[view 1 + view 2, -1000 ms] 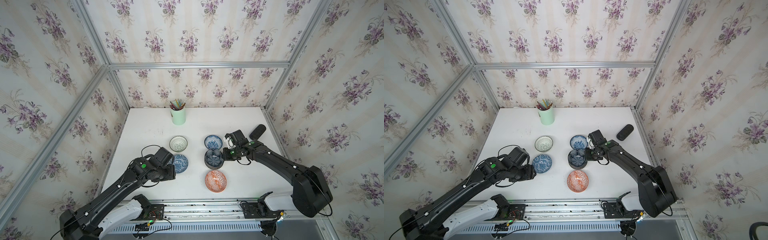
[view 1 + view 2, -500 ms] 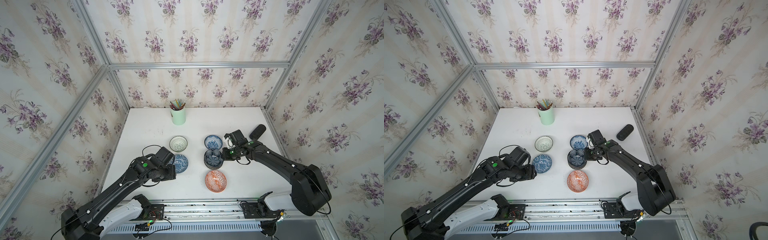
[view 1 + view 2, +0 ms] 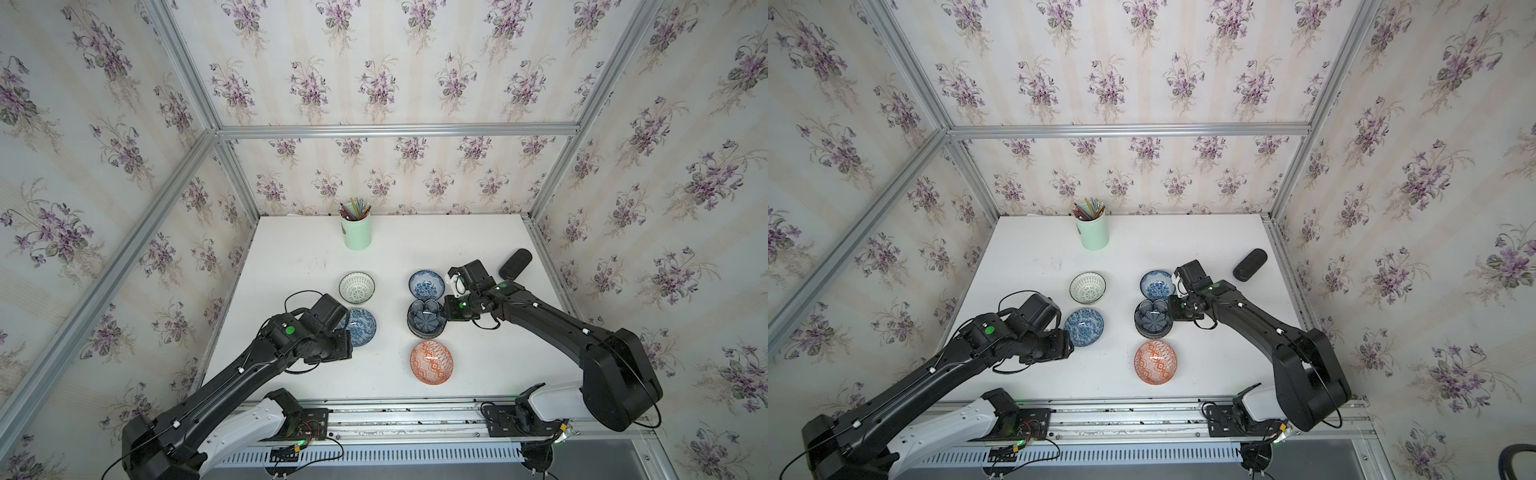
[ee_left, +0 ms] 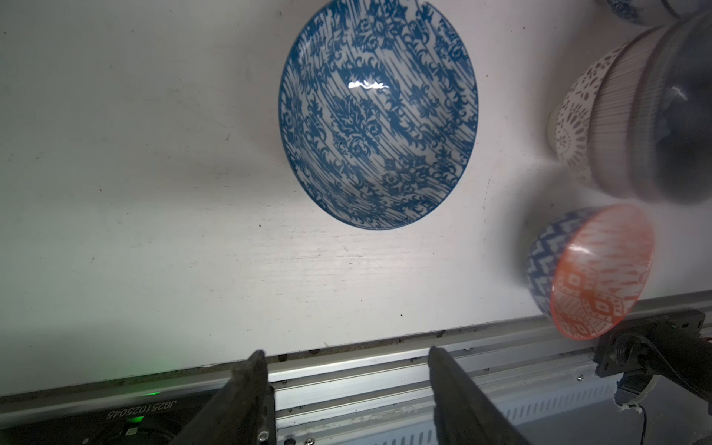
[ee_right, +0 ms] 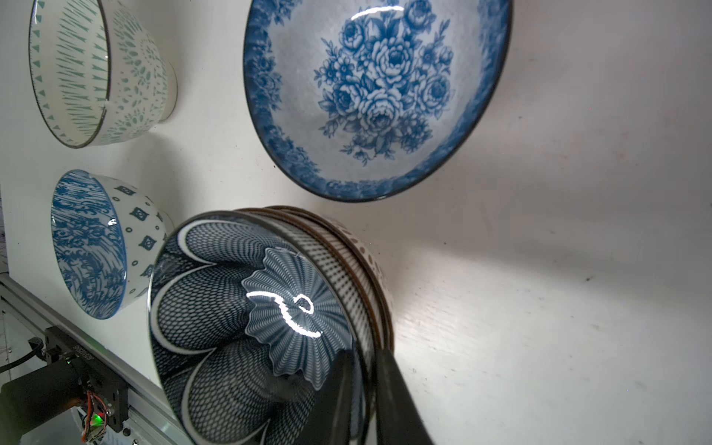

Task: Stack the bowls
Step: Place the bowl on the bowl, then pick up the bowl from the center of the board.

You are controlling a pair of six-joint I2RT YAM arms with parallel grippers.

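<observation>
A stack of bowls (image 3: 427, 319) stands mid-table, topped by a dark petal-patterned bowl (image 5: 250, 319); striped and dotted rims show beneath it. My right gripper (image 5: 362, 354) is opening at the dark bowl's rim, one finger inside and one outside. Behind the stack sits a blue floral bowl (image 3: 425, 284) (image 5: 381, 88). To the left are a white-green bowl (image 3: 356, 286) and a blue-patterned bowl (image 3: 362, 326) (image 4: 377, 111). An orange bowl (image 3: 431, 362) lies in front. My left gripper (image 4: 346, 358) is open and empty, near the blue-patterned bowl and above the table's front edge.
A mint-green cup of pencils (image 3: 356, 232) stands at the back of the table. A black oblong object (image 3: 515, 264) lies at the right edge, behind my right arm. The metal front rail (image 3: 415, 409) and papered walls bound the table.
</observation>
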